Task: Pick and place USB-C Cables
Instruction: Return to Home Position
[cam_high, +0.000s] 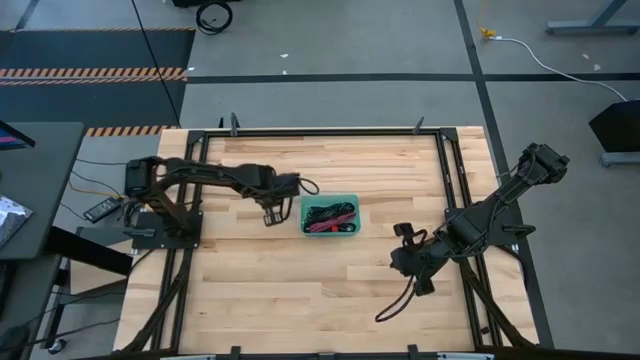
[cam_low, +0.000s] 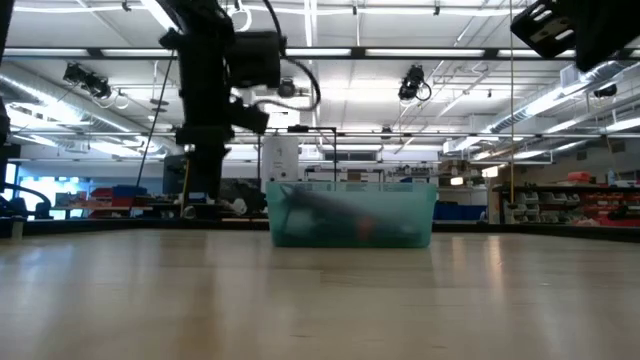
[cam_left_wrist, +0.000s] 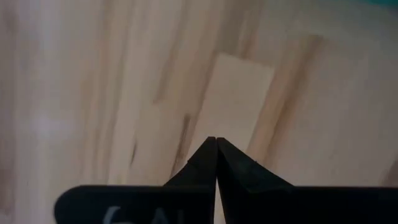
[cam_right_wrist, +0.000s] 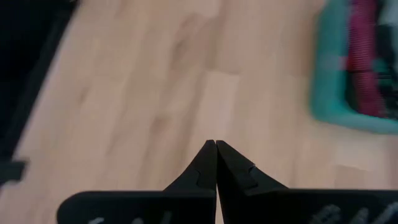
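Observation:
The USB-C cables (cam_high: 330, 217) lie as a black and red heap inside the teal tray (cam_high: 352, 199) at the table's middle. Through the tray's wall (cam_low: 350, 228) they show as dark and red shapes. The magenta-red one (cam_right_wrist: 364, 53) shows in the right wrist view. My left gripper (cam_high: 271, 219) hangs just left of the tray, shut and empty over bare wood (cam_left_wrist: 216, 140). My right gripper (cam_high: 398, 263) is right of and nearer than the tray, shut and empty (cam_right_wrist: 216, 144).
My right gripper's own black cable loops out in the air from its wrist toward the near edge. Black frame rails (cam_high: 450, 180) border the table at its left, right and far sides. Bare wood lies between the tray and the near edge.

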